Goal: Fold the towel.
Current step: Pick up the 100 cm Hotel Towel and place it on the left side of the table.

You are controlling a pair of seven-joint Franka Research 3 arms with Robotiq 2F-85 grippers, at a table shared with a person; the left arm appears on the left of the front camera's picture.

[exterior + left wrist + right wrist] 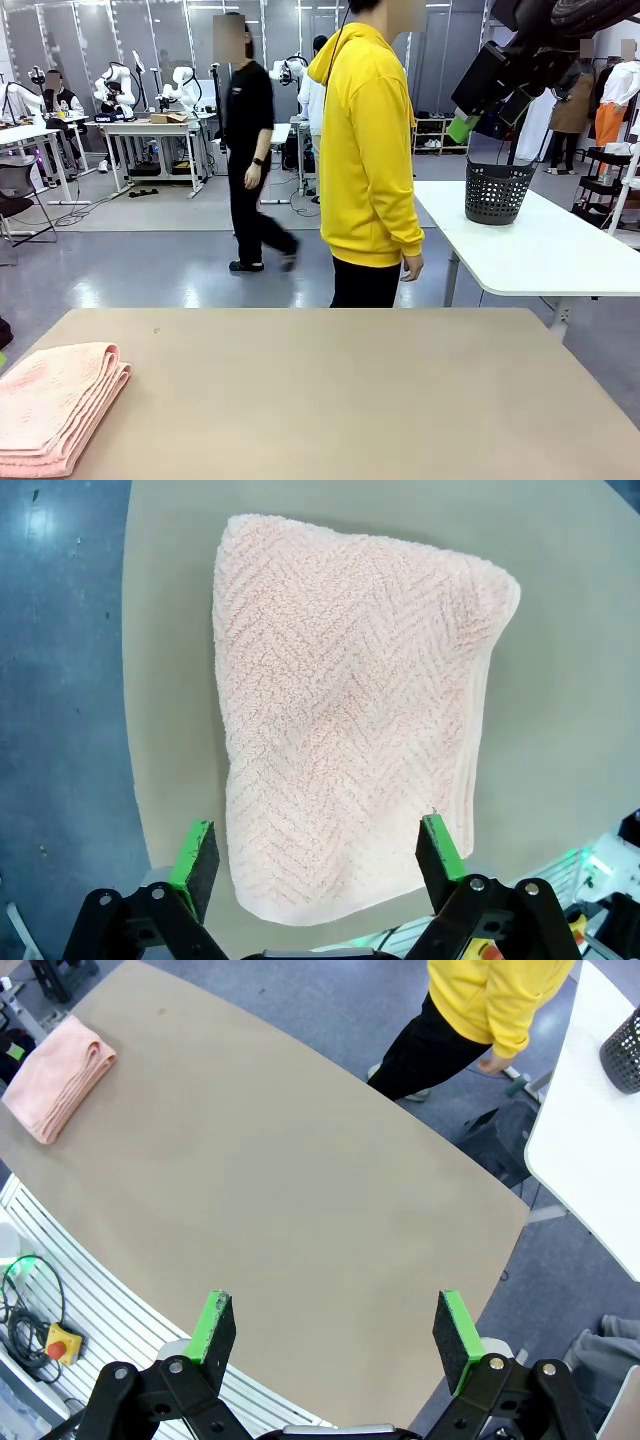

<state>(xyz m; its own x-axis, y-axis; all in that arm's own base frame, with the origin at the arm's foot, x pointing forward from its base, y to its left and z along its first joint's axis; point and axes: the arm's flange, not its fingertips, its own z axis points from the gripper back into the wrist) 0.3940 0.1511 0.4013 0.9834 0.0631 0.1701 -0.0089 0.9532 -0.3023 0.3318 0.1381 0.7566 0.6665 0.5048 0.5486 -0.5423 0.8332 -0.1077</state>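
The towel (55, 405) is salmon-pink and lies folded in several layers at the near left corner of the tan table (350, 400). From the left wrist view the towel (350, 710) shows its zigzag weave. My left gripper (320, 858) hovers over its near edge, open, with nothing between the green pads (197, 865). My right gripper (335, 1332) is also open and empty, held high over the table's right part. It shows at the upper right in the front view (468, 125). The towel (60, 1075) lies far off at the left in the right wrist view.
A person in a yellow hoodie (368, 150) stands at the table's far side, side-on. A black perforated basket (497, 190) sits on a white table (540, 250) behind to the right. Another person walks farther back.
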